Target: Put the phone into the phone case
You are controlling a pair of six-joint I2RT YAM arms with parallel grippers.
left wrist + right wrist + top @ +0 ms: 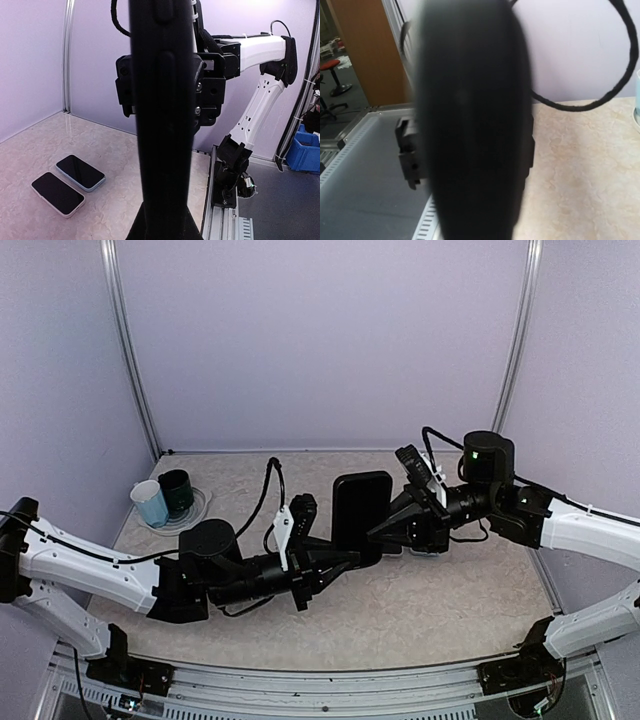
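Both my left fingers (347, 559) and my right fingers (384, 530) are closed down tight, and between them they hold one thing: a matte black rectangular slab (362, 502). It is up off the counter (450, 605) and stands on end, with its long axis rising straight up from my fingertips. My left fingers pinch its lower left edge from the left. My right fingers have its lower right edge, coming in from the side.

From my left wrist the slab shows edge-on, with raised button bumps along that edge, so I take it for the phone case. I cannot tell whether a phone already sits in it. From my right wrist it is only a dark blur close in front.

Two more handsets lie flat, screens up, on the counter below and beyond my left fingers. One is a black-screened phone with a pale blue rim (80, 172), and just beside it is a black-screened phone with a white rim (57, 194). Their long axes run parallel, slanting away from me. They lie under my right wrist, so my right fingers are the nearer pair.

Well off to the far side of my left arm, a light blue cup (150, 504) and a dark green cup (178, 491) stand touching on a clear saucer (197, 506). I cannot see into either.
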